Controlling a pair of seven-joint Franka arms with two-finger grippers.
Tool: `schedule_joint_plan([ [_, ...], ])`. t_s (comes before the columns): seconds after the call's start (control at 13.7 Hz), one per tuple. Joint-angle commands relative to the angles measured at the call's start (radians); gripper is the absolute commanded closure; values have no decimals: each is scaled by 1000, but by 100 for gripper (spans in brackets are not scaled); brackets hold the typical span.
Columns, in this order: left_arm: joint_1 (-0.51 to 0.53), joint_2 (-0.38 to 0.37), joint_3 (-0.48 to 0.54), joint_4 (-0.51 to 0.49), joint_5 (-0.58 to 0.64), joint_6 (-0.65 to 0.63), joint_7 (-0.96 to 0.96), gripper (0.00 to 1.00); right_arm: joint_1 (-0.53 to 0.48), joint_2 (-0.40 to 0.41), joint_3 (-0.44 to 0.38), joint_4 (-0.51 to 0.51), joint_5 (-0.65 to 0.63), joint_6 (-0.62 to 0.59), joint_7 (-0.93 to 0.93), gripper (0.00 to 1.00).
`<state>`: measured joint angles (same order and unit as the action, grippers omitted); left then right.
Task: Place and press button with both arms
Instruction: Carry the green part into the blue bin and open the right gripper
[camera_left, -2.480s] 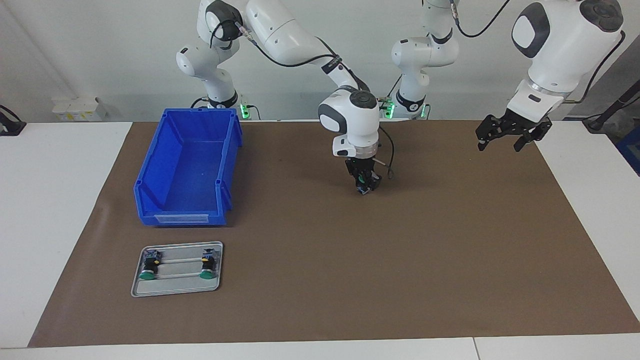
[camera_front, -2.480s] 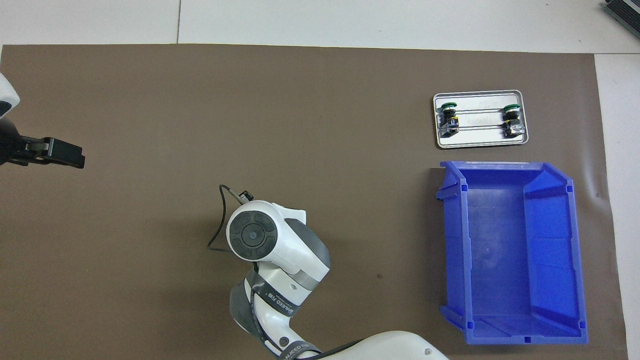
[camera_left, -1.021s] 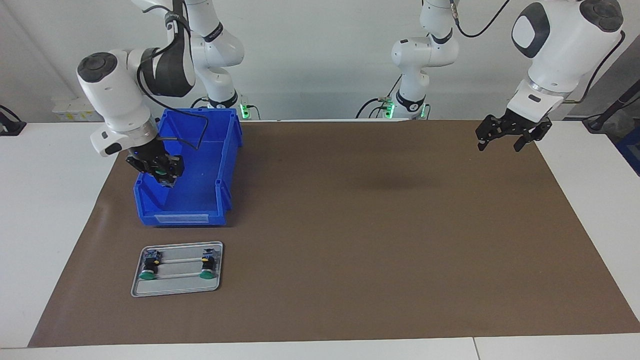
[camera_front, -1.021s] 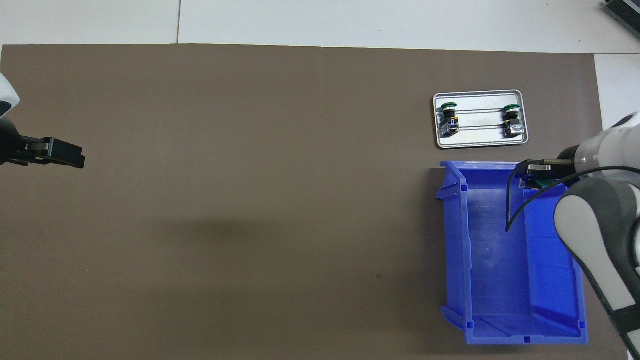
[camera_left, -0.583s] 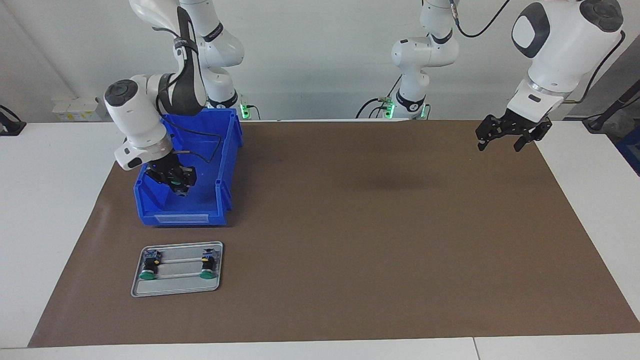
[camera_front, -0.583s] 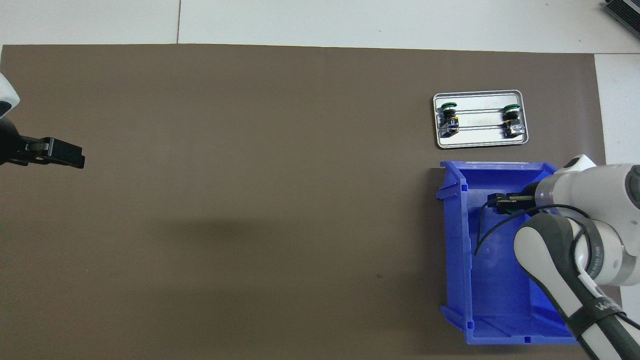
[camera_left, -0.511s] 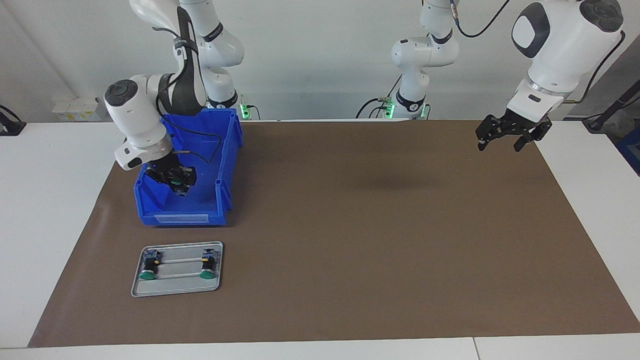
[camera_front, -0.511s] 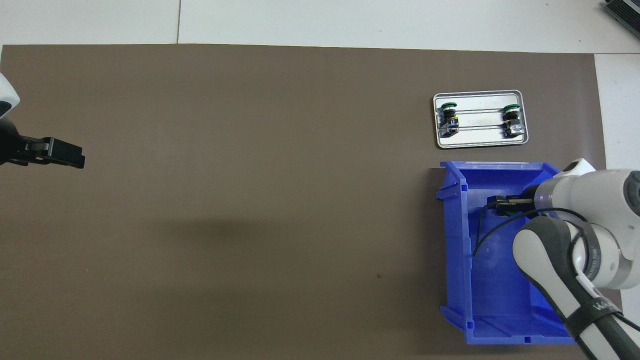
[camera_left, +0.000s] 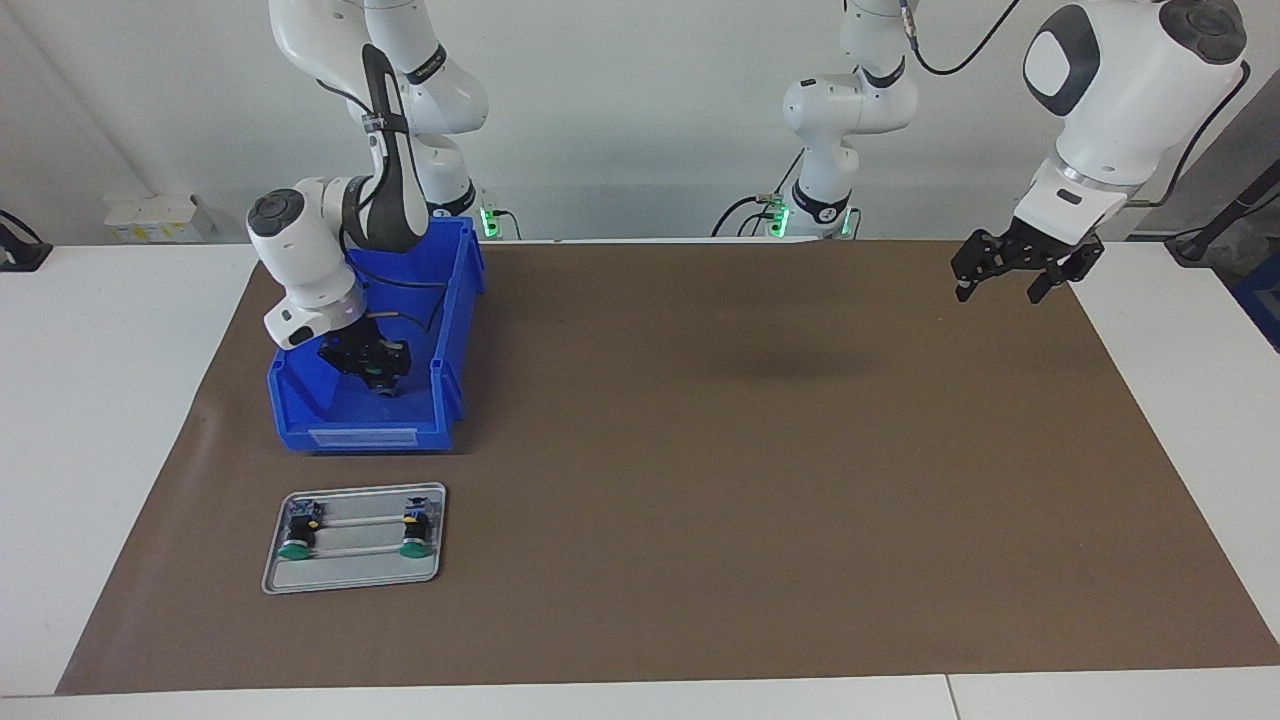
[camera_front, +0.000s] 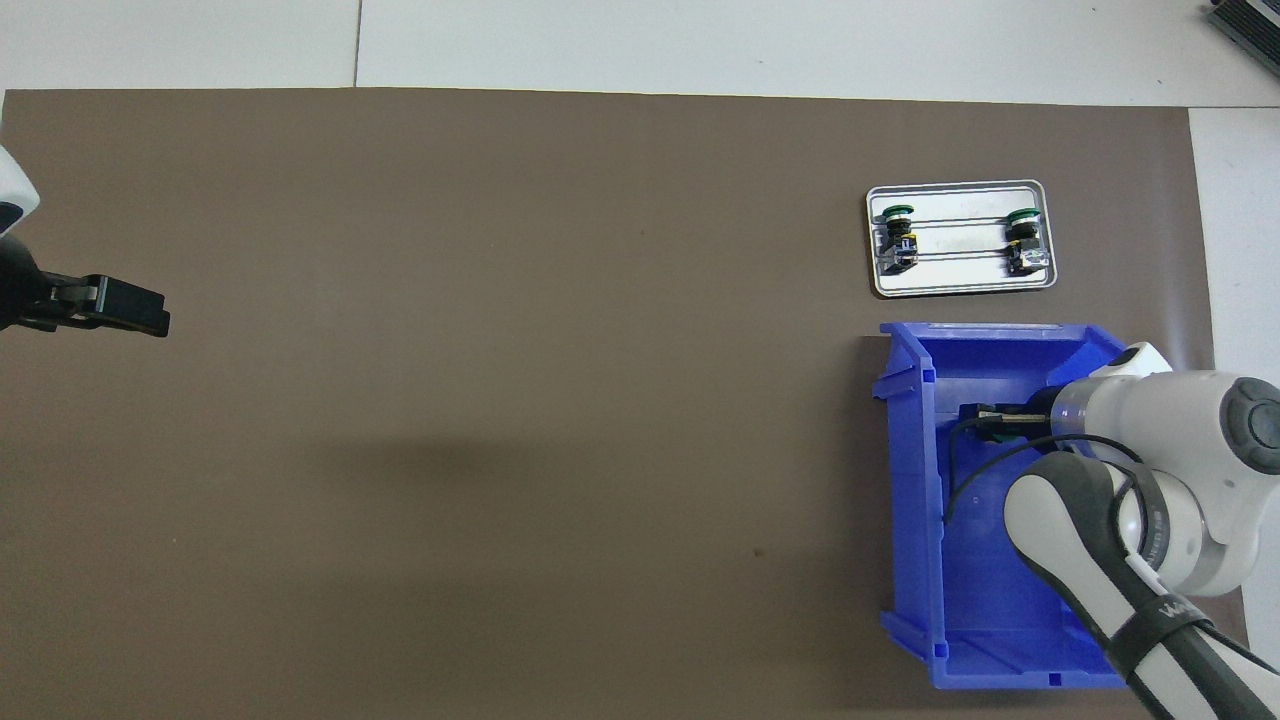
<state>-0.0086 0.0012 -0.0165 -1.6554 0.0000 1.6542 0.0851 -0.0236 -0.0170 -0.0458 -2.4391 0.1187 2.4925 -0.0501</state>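
Observation:
My right gripper (camera_left: 382, 378) (camera_front: 978, 417) hangs inside the blue bin (camera_left: 300, 415) (camera_front: 910, 470), shut on the button (camera_left: 375, 379), whose green cap shows between the fingertips. In the overhead view the button is hidden by the gripper. My left gripper (camera_left: 1000, 285) (camera_front: 135, 310) hangs open in the air over the brown mat (camera_left: 750, 480) at the left arm's end of the table, where that arm waits.
A small metal tray (camera_left: 350, 578) (camera_front: 960, 285) with two other green-capped buttons (camera_left: 293, 548) (camera_left: 412, 546) lies on the mat, farther from the robots than the bin. White table surface (camera_left: 100, 400) borders the mat.
The right arm has carried the button from over the mat's middle to the bin and lowered it inside, shifting toward the bin's middle. The left arm has not moved.

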Motion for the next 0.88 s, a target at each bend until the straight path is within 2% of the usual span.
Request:
schedule_joint_plan([
  [0.0, 6, -10, -2, -18, -1, 19, 2, 0, -1, 6, 7, -5, 36, 19, -7, 1],
  [0.15, 6, -10, -2, -18, -1, 19, 2, 0, -1, -10, 6, 18, 36, 3, -5, 0],
  [0.29, 6, -10, -2, -18, -1, 19, 2, 0, -2, -66, 3, 89, 35, -87, 16, 0],
  [0.8, 6, -10, -2, -18, -1, 19, 2, 0, -35, -81, -3, 559, -65, -691, 76, 0],
])
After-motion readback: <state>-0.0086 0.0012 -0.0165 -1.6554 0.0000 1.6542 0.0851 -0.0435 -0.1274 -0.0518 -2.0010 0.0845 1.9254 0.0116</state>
